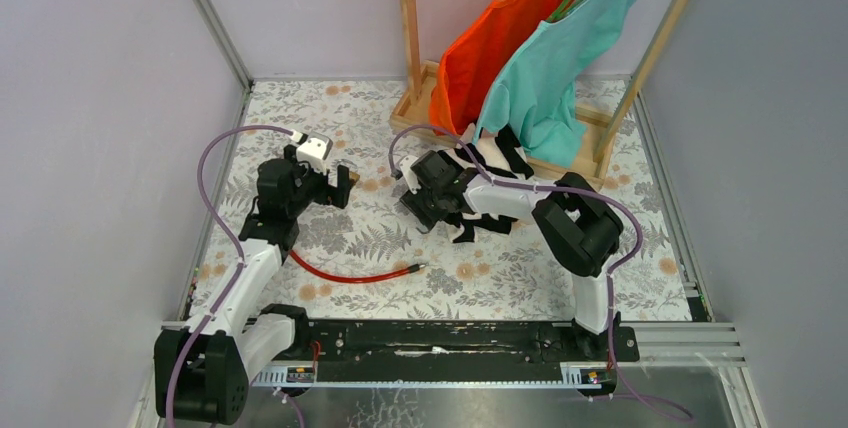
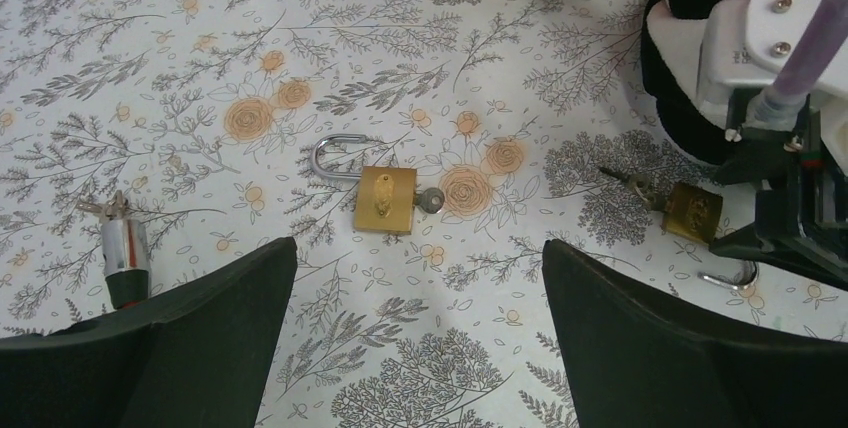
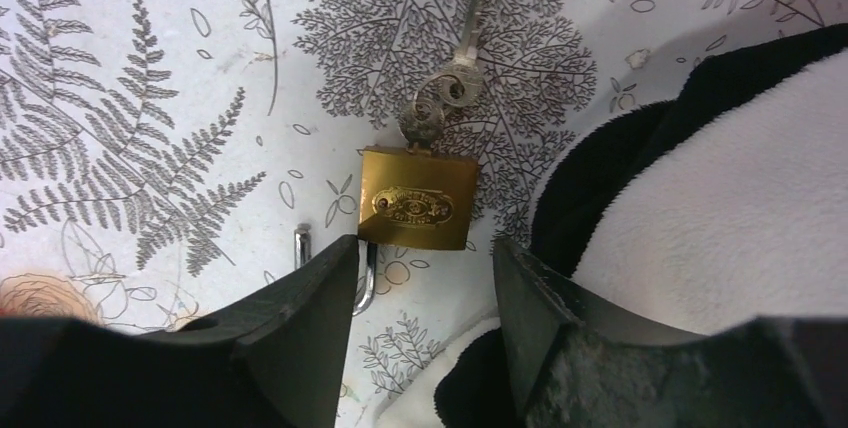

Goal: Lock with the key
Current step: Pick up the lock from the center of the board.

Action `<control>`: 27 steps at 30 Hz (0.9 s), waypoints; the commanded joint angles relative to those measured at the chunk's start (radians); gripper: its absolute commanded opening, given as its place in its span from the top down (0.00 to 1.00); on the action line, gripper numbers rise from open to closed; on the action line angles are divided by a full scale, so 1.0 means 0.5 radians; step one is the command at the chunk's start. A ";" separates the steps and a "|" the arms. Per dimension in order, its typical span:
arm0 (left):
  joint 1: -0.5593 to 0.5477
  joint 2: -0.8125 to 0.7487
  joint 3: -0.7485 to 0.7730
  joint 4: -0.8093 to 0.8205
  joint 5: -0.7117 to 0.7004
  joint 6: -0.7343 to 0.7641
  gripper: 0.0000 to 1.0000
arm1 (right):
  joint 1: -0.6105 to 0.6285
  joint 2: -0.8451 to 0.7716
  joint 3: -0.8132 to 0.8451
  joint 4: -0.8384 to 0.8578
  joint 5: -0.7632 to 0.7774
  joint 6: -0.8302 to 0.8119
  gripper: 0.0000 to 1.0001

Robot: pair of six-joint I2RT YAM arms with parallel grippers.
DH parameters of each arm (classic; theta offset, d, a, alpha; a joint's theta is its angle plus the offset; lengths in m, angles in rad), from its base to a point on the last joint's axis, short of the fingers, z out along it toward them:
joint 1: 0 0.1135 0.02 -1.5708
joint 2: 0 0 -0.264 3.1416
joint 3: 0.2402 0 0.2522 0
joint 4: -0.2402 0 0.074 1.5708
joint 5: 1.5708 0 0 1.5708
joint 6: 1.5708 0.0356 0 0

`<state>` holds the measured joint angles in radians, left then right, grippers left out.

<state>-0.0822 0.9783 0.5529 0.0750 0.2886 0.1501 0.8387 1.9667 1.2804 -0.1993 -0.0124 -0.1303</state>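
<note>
In the right wrist view a brass padlock (image 3: 418,210) lies flat on the floral cloth, its steel shackle (image 3: 366,283) swung open. A small silvery key (image 3: 422,120) sticks in its bottom end, and a second key (image 3: 466,48) hangs from the same ring. My right gripper (image 3: 425,246) is open just above the padlock, one finger by the shackle. The left wrist view shows this padlock (image 2: 693,211) and another brass padlock (image 2: 385,199) with an open shackle and a key head (image 2: 431,200) at its side. My left gripper (image 2: 417,245) is open and empty, short of that padlock.
A silver cylinder lock (image 2: 125,246) with keys lies at the left. A black-and-white plush cloth (image 3: 700,158) sits right beside the right gripper. A red cable (image 1: 350,274) lies near the front. A wooden rack (image 1: 420,108) with an orange shirt (image 1: 490,48) and a teal shirt (image 1: 560,58) stands at the back.
</note>
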 commanded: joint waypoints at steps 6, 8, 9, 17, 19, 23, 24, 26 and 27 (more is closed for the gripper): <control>0.013 -0.004 0.011 0.108 0.086 0.031 0.00 | -0.036 -0.015 -0.056 -0.020 -0.080 -0.038 0.54; 0.012 -0.003 0.014 0.110 0.098 0.037 0.00 | -0.036 -0.023 -0.081 -0.028 -0.099 -0.042 0.58; 0.015 -0.002 0.018 0.111 0.102 0.040 0.00 | -0.036 -0.029 -0.093 -0.034 -0.111 -0.047 0.60; 0.012 0.030 0.038 0.110 0.165 0.118 0.00 | -0.036 -0.034 -0.140 -0.041 -0.203 -0.157 0.81; 0.011 0.040 0.044 0.110 0.194 0.151 0.00 | -0.036 -0.027 -0.139 -0.050 -0.199 -0.190 0.89; 0.010 0.064 0.065 0.093 0.332 0.231 0.00 | -0.036 -0.065 -0.159 -0.041 -0.203 -0.291 0.99; 0.011 0.071 0.068 0.090 0.375 0.247 0.00 | -0.038 -0.087 -0.167 -0.035 -0.220 -0.319 1.00; 0.009 0.082 0.072 0.091 0.477 0.264 0.00 | -0.036 -0.141 -0.185 -0.029 -0.273 -0.388 1.00; 0.005 0.090 0.074 0.091 0.518 0.267 0.00 | -0.036 -0.178 -0.198 -0.026 -0.303 -0.416 1.00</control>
<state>-0.0822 1.0122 0.5579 0.0746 0.4362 0.2352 0.8242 1.9423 1.2205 -0.1600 -0.1230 -0.2508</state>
